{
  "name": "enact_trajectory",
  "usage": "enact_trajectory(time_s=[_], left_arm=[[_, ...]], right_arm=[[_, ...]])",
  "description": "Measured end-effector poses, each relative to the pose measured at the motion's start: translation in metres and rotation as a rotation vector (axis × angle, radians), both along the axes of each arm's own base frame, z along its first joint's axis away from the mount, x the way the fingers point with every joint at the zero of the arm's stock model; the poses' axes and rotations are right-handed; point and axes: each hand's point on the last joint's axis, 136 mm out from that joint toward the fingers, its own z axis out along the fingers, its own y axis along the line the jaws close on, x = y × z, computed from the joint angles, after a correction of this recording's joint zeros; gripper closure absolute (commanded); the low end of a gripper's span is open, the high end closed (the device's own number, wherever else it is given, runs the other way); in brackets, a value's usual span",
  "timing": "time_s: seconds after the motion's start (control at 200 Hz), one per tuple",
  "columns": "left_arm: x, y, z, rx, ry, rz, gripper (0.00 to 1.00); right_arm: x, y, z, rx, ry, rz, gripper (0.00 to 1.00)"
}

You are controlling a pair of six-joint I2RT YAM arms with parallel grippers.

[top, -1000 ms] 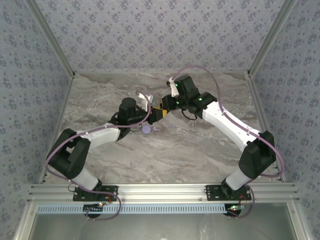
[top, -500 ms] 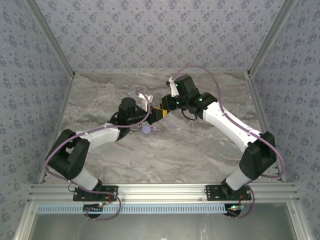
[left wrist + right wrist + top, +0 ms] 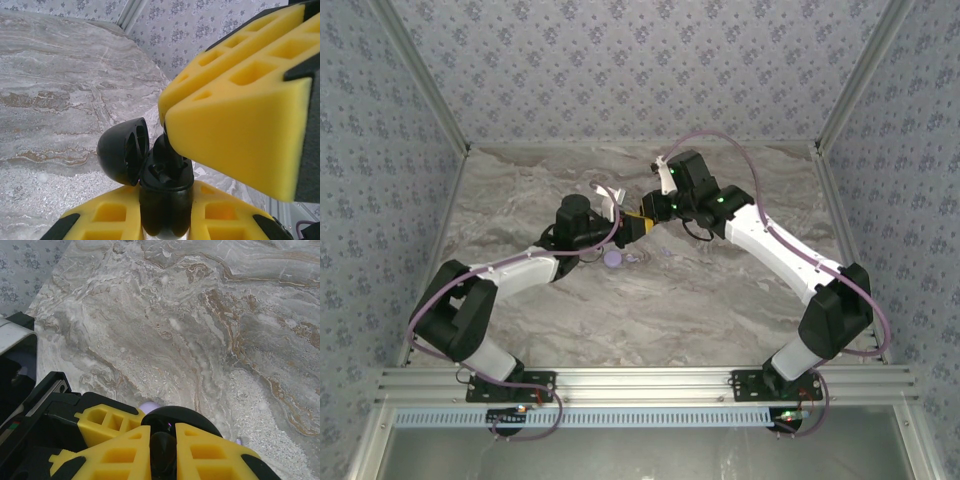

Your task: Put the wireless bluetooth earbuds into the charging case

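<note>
Two grippers are meeting over the middle of the table (image 3: 720,310). The left gripper (image 3: 165,215) is clamping a black hinged shell (image 3: 117,152) by its lower body, with the lid hanging open to the left. The right gripper (image 3: 162,434) is pinching a small dark piece between closed yellow tips. I am taking this piece for one earbud (image 3: 167,150). It is being held at the mouth of the shell's cup, and the fingers are hiding whether it is seated.

The lavender round object (image 3: 613,258) is lying flat on the table just near of the fingers, untouched. A tiny pale bit (image 3: 665,252) is sitting a little to its right, too small to identify.

Judging by looks, the black charging case is behaving as a light, rigid, smooth shell. Its rounded wall is likely to squirt out of a skewed pinch, so it is asking for a hold square across its widest part, low on the body, with the lid left free. The earbud is lighter still, hard and glossy, and apt to twist between foam tips. It is wanting a gentle grip on its bulb, with the end that enters the socket left exposed.
</note>
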Motion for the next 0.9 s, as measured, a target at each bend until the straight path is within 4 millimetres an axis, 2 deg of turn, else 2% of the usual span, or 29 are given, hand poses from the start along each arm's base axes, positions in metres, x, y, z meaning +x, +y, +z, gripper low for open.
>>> enact_trajectory(time_s=[0.9], left_arm=[[0.002,0.001,0.001,0.009,-0.022,0.009,0.84]], right_arm=[[-0.01,0.002,0.003,-0.005,0.003,0.042,0.65]])
